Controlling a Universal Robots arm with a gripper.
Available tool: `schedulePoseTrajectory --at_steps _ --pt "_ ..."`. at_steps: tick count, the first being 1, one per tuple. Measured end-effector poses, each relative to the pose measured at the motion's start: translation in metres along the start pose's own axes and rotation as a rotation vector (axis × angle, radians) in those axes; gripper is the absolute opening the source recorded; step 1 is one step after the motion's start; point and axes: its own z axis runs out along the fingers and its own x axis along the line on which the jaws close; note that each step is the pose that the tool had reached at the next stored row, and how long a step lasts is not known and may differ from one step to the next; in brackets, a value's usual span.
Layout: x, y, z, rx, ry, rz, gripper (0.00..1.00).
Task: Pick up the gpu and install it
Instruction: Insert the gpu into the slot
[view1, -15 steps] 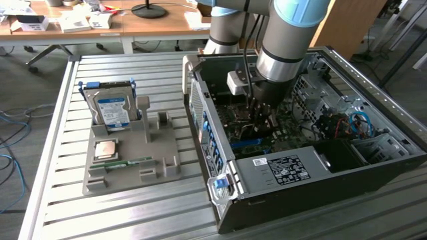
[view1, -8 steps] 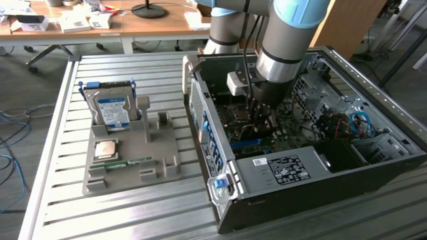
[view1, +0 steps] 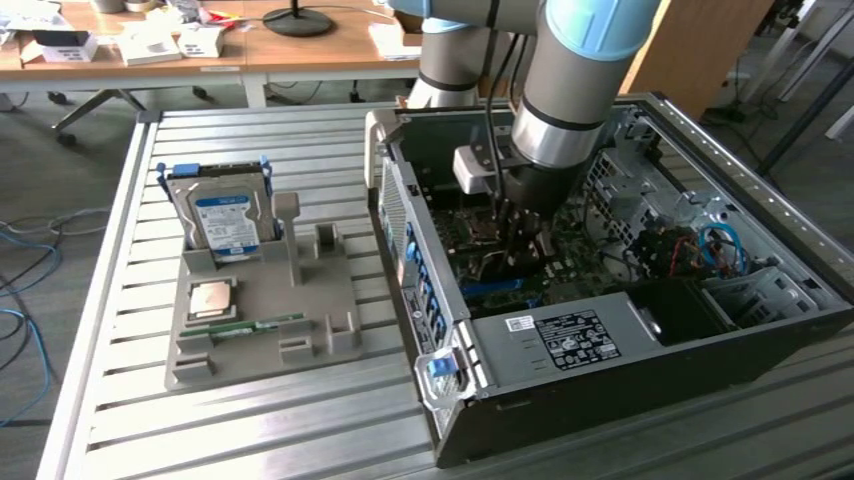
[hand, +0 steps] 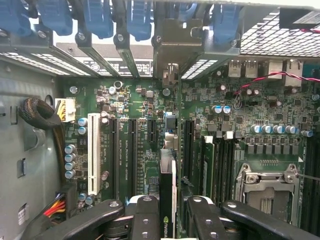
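Your end effector (hand: 172, 204) is clenched on the thin dark circuit-board gpu (hand: 167, 177), held edge-down inside the open black computer case (view1: 587, 400); its long axis runs parallel to the long black slots (hand: 132, 155) on the green motherboard (hand: 250, 115), straight below the grasp; whether it touches a slot is unclear.

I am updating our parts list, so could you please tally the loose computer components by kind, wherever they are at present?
hard drive: 1, upright in the grey tray
processor chip: 1, in the tray
memory stick: 1, in the tray
gpu: 1, gripped between the fingers above the motherboard
Total: 4
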Motion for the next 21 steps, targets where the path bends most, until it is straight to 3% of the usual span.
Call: schedulePoseTrajectory --at_steps 12,21 --pt "0.0000 0.0000 0.0015 0.0005 0.0002 0.016 0.26" --pt "0.0000 0.0000 0.0015 -0.0004 0.0082 0.016 0.26"
